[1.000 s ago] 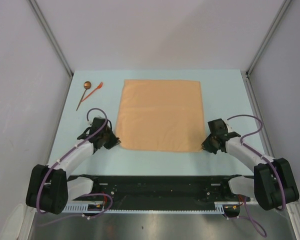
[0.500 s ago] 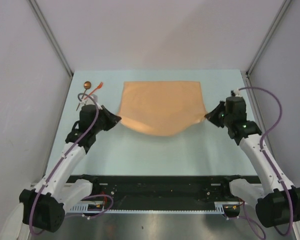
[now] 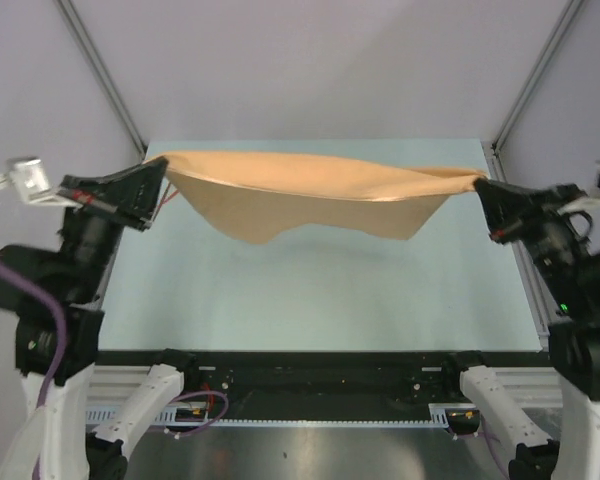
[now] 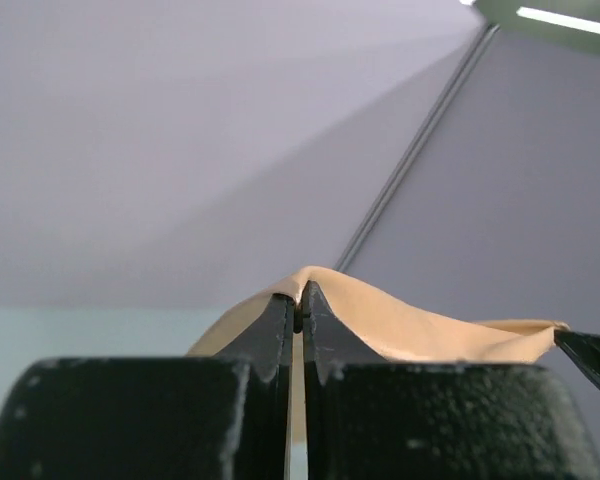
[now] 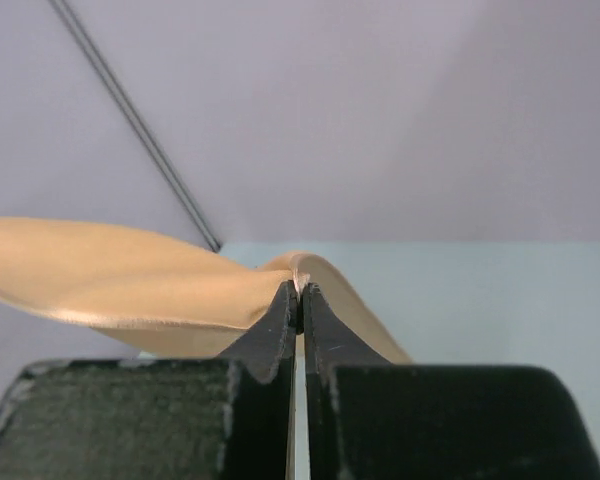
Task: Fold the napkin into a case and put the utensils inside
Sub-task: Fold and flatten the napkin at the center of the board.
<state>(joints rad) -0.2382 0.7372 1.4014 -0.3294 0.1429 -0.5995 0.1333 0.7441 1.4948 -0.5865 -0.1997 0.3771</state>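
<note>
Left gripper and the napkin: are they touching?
Touching. The left wrist view shows the left gripper with its jaws pinched shut on a corner of the napkin, and the cloth bulges up over the tips.

The napkin (image 3: 310, 195) is showing a plain, unpatterned tan-orange, shading darker on its sagging underside. The table (image 3: 320, 300) is reading pale blue-green. The left gripper (image 3: 158, 172) and right gripper (image 3: 483, 187) are showing matte black against lilac-grey walls (image 3: 310, 70).
</note>
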